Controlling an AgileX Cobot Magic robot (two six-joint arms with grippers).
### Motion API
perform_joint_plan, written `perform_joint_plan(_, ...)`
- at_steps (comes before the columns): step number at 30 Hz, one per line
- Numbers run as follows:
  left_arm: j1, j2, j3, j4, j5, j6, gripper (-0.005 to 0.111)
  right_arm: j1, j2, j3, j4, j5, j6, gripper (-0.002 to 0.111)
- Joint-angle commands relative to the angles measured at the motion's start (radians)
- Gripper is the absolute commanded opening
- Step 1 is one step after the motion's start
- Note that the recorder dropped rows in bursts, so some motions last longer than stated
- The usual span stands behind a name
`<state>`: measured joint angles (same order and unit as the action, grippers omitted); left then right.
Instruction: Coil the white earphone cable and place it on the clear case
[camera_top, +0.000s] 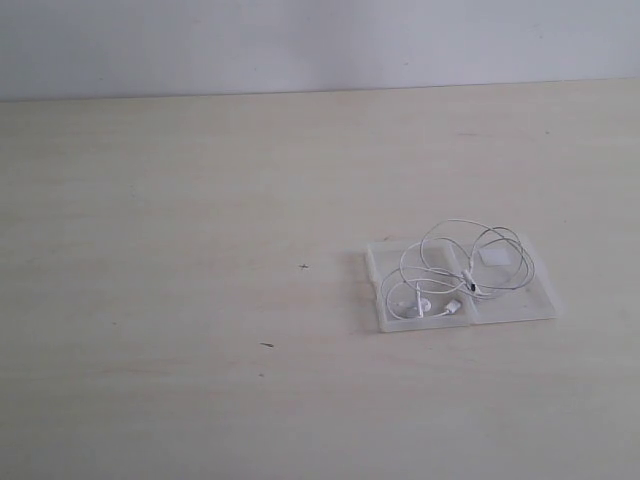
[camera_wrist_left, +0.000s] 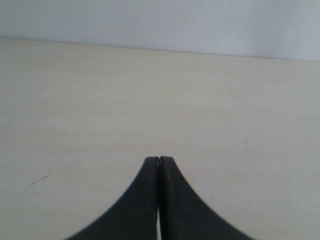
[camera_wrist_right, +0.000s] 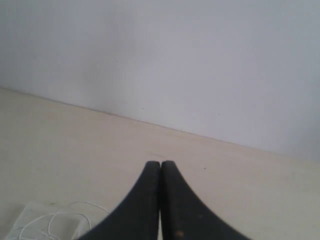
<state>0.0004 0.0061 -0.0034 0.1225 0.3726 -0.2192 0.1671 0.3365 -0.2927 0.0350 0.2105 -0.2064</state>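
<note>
The white earphone cable (camera_top: 462, 266) lies in loose loops on the clear case (camera_top: 540, 300), right of the table's middle in the exterior view. Both earbuds rest on the case's left half, and a small white sticker sits on the right half. Neither arm shows in the exterior view. My left gripper (camera_wrist_left: 159, 159) is shut with nothing in it, over bare table. My right gripper (camera_wrist_right: 160, 163) is shut and empty too; a corner of the clear case (camera_wrist_right: 25, 214) and a few loops of the cable (camera_wrist_right: 67, 212) show beside its fingers.
The pale wooden table (camera_top: 200, 250) runs back to a white wall (camera_top: 320, 40). A few small dark specks (camera_top: 267, 345) lie on the wood left of the case.
</note>
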Motion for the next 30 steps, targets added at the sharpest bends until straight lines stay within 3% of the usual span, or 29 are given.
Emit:
perform_joint_plan(1, 0.002, -0.006, 0.003, -0.010, -0.013, 0.002, 0.000, -0.004, -0.046, 0.041, 0.017, -0.024, -0.059, 0.000)
perform_joint_plan(12, 0.002, -0.006, 0.003, -0.010, -0.013, 0.002, 0.000, -0.133, -0.136, 0.065, 0.055, -0.024, -0.053, 0.000)
perform_joint_plan(18, 0.002, -0.006, 0.003, -0.010, -0.013, 0.002, 0.000, -0.133, -0.138, 0.065, 0.068, -0.018, -0.045, 0.000)
perform_joint_plan(25, 0.002, -0.006, 0.003, -0.010, -0.013, 0.002, 0.000, -0.133, -0.180, 0.066, 0.061, -0.013, 0.120, 0.000)
perform_joint_plan(30, 0.002, -0.006, 0.003, -0.010, -0.013, 0.002, 0.000, -0.133, -0.233, 0.066, 0.037, 0.097, 0.124, 0.000)
